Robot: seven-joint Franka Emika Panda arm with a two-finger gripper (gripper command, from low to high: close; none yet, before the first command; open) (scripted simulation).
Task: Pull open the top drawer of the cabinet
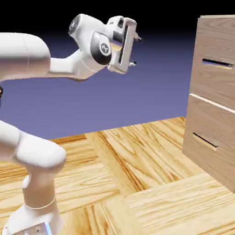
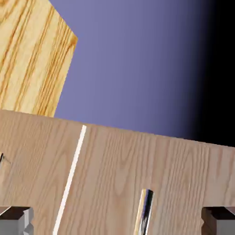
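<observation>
Drawer location: top drawer sits in the upper part of the cabinet, at the exterior view's right edge; its front looks flush with the cabinet, so it appears fully closed.
Drawer feel: probably stiff and rigid, a large wooden box that should slide straight out rather than flex; likely some drag on its runners, not fragile.
Surface: smooth wood grain front, likely too slippery and flat to pinch anywhere but at the handle.
Where to take hold: thin dark slot handle about midway up the drawer front; in the hand view it shows as a narrow bright-edged slit between the finger tips, turned on end because the camera is rolled.
Not to be confused with: lower drawer with its own slot, below the pale seam.
Pincer opening: gripper has its fingers spread fully apart.
Pincer contents: nothing held, nothing touched.
Pincer position: in open air, well apart from the cabinet, pointing toward it at about the height of the upper handle.
</observation>
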